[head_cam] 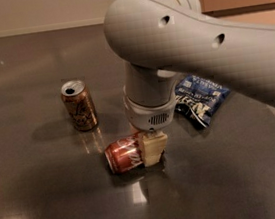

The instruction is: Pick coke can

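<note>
The coke can (125, 154) is red with white lettering and lies on its side on the dark table (49, 204), silver end facing left. My gripper (152, 149) hangs from the big white arm (194, 43) and is down at the can's right part, its cream tip overlapping the can from the front. The far side of the gripper is hidden behind the can and the wrist.
A tan-gold can (79, 105) with dark markings stands upright to the back left of the coke can. A blue snack bag (200, 98) lies to the right behind the arm. The table's far edge meets a pale wall.
</note>
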{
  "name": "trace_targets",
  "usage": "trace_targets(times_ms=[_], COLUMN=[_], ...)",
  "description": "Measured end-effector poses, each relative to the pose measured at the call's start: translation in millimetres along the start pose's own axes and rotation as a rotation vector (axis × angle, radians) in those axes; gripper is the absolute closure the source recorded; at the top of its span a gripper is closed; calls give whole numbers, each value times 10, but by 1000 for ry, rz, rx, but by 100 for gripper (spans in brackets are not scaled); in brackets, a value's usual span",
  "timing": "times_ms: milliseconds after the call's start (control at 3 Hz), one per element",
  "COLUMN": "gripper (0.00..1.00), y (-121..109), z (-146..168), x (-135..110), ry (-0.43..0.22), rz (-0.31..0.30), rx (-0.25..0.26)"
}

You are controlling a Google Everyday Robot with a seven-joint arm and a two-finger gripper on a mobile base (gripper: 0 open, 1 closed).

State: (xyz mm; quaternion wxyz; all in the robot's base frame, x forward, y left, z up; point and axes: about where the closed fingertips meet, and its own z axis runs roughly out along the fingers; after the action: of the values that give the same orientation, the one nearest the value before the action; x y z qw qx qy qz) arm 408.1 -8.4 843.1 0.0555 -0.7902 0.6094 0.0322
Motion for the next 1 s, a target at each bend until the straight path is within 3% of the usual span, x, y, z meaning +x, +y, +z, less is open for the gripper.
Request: trace_targets(times_ms=[667, 1000], gripper=[87, 100], y=[-44, -108], z=[-111, -283], x=[55, 71], ry=[-17, -48], rz=[0, -2], rx=[-8, -12])
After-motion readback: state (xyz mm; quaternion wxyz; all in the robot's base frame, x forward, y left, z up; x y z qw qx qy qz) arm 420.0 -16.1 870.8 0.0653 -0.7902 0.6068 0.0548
